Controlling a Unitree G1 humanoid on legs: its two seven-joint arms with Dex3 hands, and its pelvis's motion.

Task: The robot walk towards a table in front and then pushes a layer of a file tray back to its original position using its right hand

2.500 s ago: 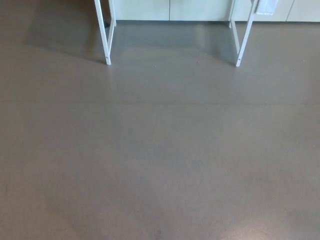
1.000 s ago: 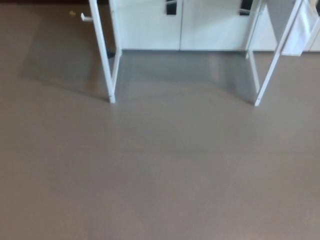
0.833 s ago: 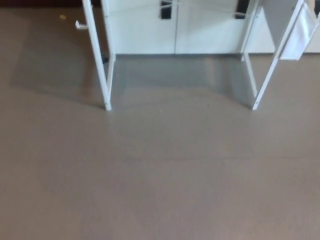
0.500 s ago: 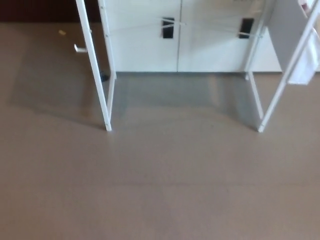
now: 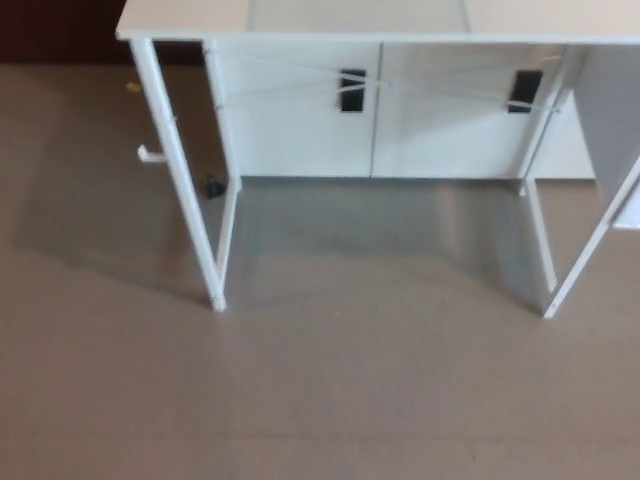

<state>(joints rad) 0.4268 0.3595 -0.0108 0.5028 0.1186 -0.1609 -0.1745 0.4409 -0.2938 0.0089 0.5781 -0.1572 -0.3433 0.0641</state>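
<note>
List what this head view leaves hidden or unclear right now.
- File tray: none shows; the white table top is cut off by the upper edge.
- Both robot hands: outside the picture.
- White table's right side: cut off by the right edge.
- Small yellow scrap on the grey floor: too small to identify.

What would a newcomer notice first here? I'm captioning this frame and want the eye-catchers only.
The white table fills the top of the view, its thin legs coming down onto the bare grey-brown floor. Behind it stands a white cabinet with two black handles. No file tray and no robot hand shows.
</note>
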